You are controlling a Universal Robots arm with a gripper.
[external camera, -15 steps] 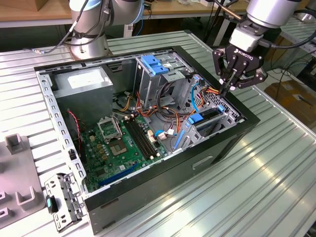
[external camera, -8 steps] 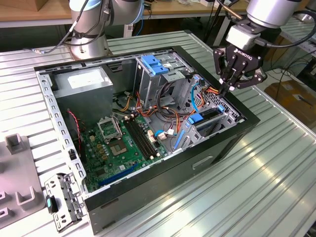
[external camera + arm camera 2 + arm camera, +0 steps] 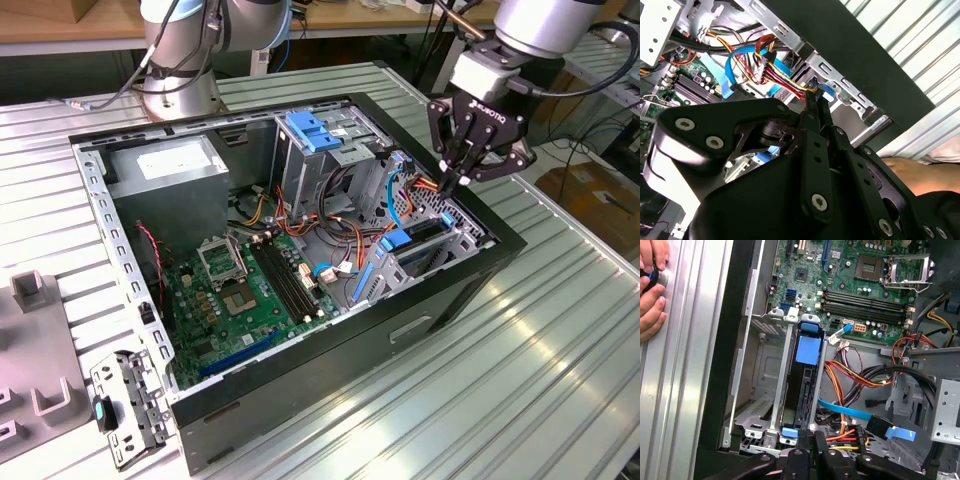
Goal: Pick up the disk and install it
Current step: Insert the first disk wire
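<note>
The gripper [image 3: 452, 182] hangs over the corner of the case [image 3: 300, 400] at the exterior view's right, tips pointing down into the drive bay. Its fingers [image 3: 811, 112] are nearly closed & seem to hold something b/w them. Right by the tips lie red & yellow wires [image 3: 845, 432]; touching or not, can't tell. Just past the tips is the disk [image 3: 802, 390]. It sits in the bay on its thin edge, w/ metal walls on both sides & a blue tab [image 3: 807, 347] on it. So I think it's in its slot, not lying loose. Key thing: the disk's near end is just under the gripper, & its long side runs straight away from the tips toward the green board [image 3: 860, 295]. In the exterior view that is down & to the left of the gripper. Further off, a person's hand [image 3: 650, 290] rests on the table [image 3: 540, 330], well apart from the bay.
</note>
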